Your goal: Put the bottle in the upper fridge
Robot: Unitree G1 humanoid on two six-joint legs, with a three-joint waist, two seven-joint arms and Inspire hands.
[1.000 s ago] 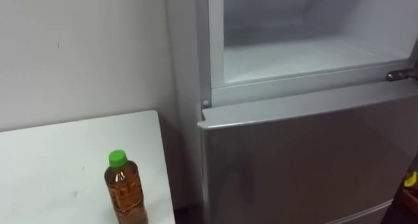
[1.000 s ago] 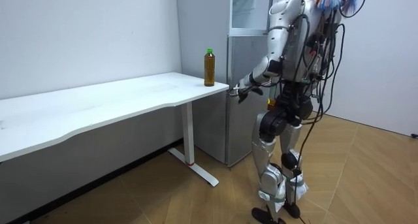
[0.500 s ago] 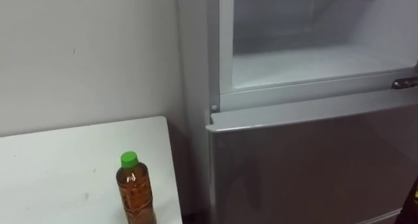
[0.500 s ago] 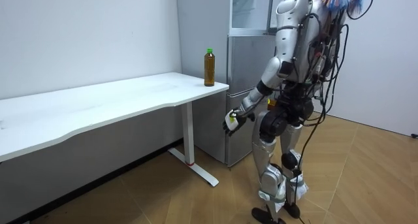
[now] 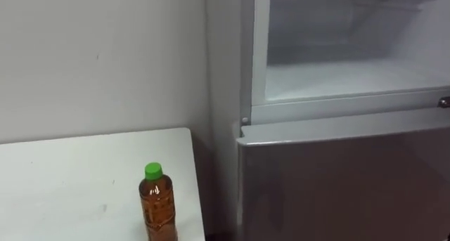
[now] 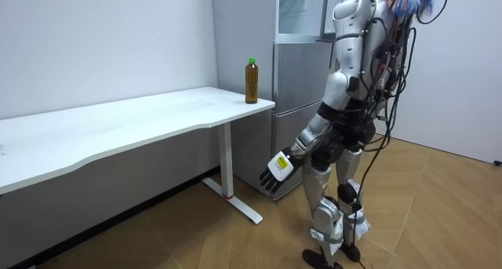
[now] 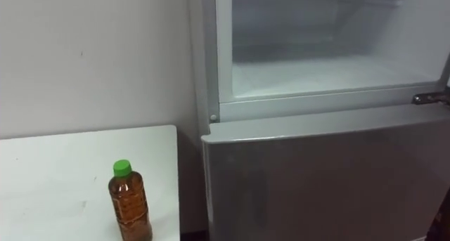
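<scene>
Left eye view, nearest first: the white table [image 5: 63, 178] fills the 8 o'clock corner, and the bottle [image 5: 157, 204] stands upright on it near its right edge, at about 7 o'clock. The bottle is clear plastic, holds amber drink almost to the neck, and has a green cap [image 5: 153, 171]. Nothing touches it. Beyond the table edge, from 4 o'clock up, is the grey lower door [image 5: 344, 178] of the fridge. Above it, at 1 o'clock, the upper compartment [image 5: 344, 79] is open and its pale floor shows.

In the room view the robot stands upright before the fridge with the table end beside it. Its left hand [image 6: 278, 169] hangs low at thigh height, well below the tabletop, with loosely spread fingers and nothing in them.

The bottle is likely fairly heavy for its size and stiff enough to take a firm squeeze. Its smooth wall may slip, and being tall and narrow it could tip from a sideways knock. The mid-body, below the shoulder, looks the best place to wrap the fingers. That would keep it upright for the lift to the compartment.
</scene>
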